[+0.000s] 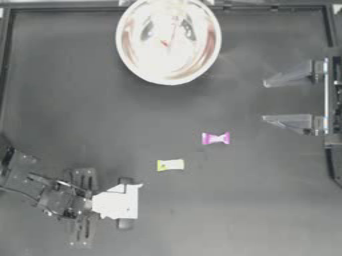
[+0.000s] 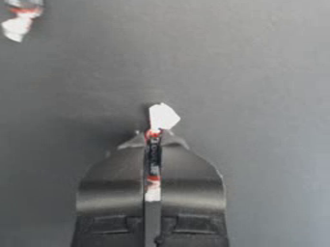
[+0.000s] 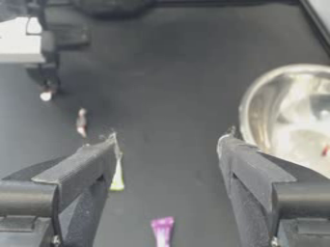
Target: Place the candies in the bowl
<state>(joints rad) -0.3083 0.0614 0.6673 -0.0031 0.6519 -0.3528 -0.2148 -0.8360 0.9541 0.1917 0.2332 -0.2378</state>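
Note:
The shiny bowl stands at the table's far edge near the middle, and a red candy lies inside it. On the bare table lie a purple-magenta candy and a yellow-green candy. My left gripper hangs at the near left, pointing down, shut on a whitish candy whose twisted end sticks out past the tips. Another whitish candy lies on the table close by. At the right side my right gripper is open and holds nothing; the bowl is beside it.
A raised rail runs along the table's right side and far edge. The left arm's white wrist block covers its fingertips in the top view.

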